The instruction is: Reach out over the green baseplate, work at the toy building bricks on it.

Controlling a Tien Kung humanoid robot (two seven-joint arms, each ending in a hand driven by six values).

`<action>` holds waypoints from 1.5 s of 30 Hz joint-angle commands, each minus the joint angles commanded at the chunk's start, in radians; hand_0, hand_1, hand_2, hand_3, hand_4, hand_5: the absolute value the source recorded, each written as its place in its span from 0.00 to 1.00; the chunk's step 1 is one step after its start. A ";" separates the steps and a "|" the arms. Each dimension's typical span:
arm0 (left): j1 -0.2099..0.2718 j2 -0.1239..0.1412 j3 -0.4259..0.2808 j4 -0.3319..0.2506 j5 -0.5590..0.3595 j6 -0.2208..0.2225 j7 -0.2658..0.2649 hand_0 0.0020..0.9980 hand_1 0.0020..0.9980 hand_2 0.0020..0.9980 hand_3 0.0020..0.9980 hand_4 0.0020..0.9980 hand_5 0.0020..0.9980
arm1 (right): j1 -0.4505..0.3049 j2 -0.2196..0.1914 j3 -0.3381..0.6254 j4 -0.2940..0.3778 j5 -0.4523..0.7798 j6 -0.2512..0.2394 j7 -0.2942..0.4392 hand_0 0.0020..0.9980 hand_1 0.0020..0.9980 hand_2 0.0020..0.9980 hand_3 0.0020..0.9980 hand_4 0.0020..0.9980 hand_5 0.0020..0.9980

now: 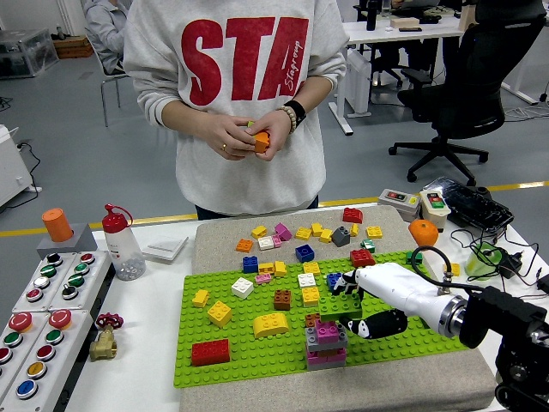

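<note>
Quick head count of what's on the counter

One green baseplate [257, 365], one robot hand [364, 296], one person, two person's hands [225, 136] [273, 130]. One clear bottle with a red cap [123, 245], one orange cup [57, 225], one brass valve [105, 342]. Bricks: one big red [210, 352], one brown [282, 299], too many small loose ones to count properly.

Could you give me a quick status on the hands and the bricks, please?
Right hand shut on green brick, just above pink-topped stack on green baseplate. Left hand not in view. Person opposite holds orange brick.
</note>
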 joint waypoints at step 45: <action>-0.001 -0.001 -0.005 0.000 0.008 0.000 0.001 0.63 0.60 0.61 0.41 0.31 0.94 | -0.018 0.060 -0.049 -0.061 -0.013 -0.132 0.055 0.65 0.55 0.54 0.54 0.44 0.18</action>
